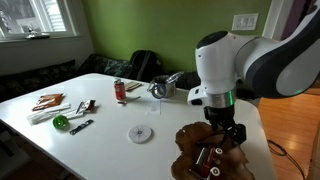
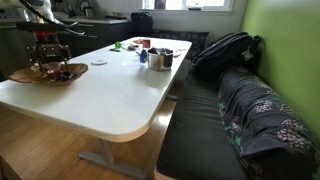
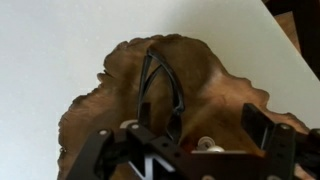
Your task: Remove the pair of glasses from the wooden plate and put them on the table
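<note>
The plate [image 3: 215,70] sits near a corner of the white table [image 1: 110,135] and holds the glasses [image 3: 147,76], dark and thin, lying flat near its middle. The tool [image 3: 180,130] hangs just above them, its fingers [image 3: 262,125] spread wide and gripping nothing. Something small, pale and red shows under the tool; I cannot tell what. Further along the table stand a clear disc [image 1: 140,133] and a metal pot [image 1: 163,87].
</note>
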Available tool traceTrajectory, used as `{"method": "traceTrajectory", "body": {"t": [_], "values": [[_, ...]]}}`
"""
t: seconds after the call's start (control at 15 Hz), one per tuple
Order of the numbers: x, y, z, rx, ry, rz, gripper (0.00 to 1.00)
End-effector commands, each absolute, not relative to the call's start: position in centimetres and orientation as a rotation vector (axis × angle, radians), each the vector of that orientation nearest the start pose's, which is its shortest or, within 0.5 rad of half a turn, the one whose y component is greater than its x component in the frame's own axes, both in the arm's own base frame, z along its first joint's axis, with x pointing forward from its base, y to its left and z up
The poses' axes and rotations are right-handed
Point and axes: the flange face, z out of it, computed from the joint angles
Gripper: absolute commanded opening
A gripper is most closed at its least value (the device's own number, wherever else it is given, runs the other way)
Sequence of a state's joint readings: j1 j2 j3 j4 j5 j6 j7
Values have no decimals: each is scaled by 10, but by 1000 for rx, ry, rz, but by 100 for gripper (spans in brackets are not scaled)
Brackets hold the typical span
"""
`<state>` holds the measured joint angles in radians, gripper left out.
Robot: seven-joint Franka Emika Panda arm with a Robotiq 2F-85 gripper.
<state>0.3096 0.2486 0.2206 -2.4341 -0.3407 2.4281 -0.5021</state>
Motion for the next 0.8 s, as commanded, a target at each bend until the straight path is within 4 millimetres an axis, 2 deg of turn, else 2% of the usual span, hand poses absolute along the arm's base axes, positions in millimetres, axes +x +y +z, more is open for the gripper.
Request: {"method": "traceTrajectory", "body": {"t": [0.0, 0.07, 0.13, 0.33, 0.6, 0.73], "values": [[402, 237, 170, -2533, -2009, 427, 65], [402, 237, 167, -2529, -2008, 433, 64], [402, 237, 164, -2523, -2009, 443, 56], [402, 240, 159, -2513, -2012, 452, 31], [404, 242, 158, -2518, -2013, 449, 2], [405, 242, 159, -2523, -2014, 448, 1]]}}
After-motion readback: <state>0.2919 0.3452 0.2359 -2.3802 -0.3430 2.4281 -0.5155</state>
